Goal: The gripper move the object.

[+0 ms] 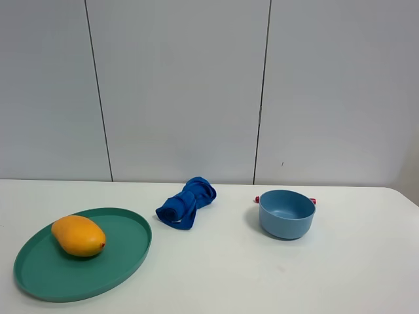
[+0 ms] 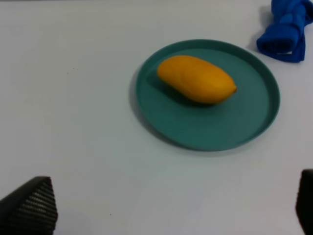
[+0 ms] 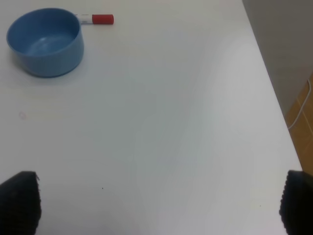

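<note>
An orange mango (image 1: 78, 235) lies on a round green plate (image 1: 118, 261) at the left of the white table; both also show in the left wrist view, mango (image 2: 196, 79) on plate (image 2: 254, 117). A crumpled blue cloth (image 1: 186, 202) lies mid-table and shows in the left wrist view (image 2: 285, 30). A blue bowl (image 1: 287, 213) stands at the right, with a red-capped marker (image 3: 97, 19) behind it; the bowl also shows in the right wrist view (image 3: 45, 41). My left gripper (image 2: 166, 205) is open, well short of the plate. My right gripper (image 3: 156, 203) is open over bare table. Neither arm shows in the high view.
The white table (image 1: 236, 281) ends at a right edge (image 3: 274, 93), with a grey panel and floor beyond it. A grey panelled wall (image 1: 196, 85) stands behind the table.
</note>
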`<control>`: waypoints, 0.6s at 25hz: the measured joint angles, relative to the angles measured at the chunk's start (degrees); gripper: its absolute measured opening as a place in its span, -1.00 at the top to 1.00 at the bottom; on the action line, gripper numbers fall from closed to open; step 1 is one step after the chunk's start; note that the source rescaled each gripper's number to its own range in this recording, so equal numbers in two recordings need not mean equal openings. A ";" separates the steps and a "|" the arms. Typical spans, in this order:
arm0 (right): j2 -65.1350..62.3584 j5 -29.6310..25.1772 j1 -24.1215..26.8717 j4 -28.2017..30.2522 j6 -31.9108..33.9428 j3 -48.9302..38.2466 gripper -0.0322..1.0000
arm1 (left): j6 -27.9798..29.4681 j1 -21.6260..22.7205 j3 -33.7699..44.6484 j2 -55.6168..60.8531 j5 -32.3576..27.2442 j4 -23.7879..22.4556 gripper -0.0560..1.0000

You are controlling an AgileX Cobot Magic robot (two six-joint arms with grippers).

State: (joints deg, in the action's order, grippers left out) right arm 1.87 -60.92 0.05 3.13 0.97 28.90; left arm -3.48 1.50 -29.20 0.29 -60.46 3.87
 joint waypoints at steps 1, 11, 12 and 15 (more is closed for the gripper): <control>0.00 0.00 0.00 0.00 0.00 0.00 -0.99 | 0.00 0.00 0.00 0.00 0.00 0.00 -1.00; 0.00 0.00 0.00 0.00 0.00 0.00 -0.99 | 0.00 0.00 0.00 0.00 0.00 -0.04 -1.00; 0.00 0.00 0.00 0.00 0.00 0.00 -0.99 | 0.00 0.00 0.00 0.00 0.00 -0.04 -1.00; 0.00 0.00 0.00 0.00 0.00 0.00 -0.99 | 0.00 0.00 0.00 0.00 0.00 -0.04 -1.00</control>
State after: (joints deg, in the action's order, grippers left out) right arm 1.87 -60.92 0.05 3.13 0.97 28.90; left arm -3.48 1.50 -29.20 0.29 -60.46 3.84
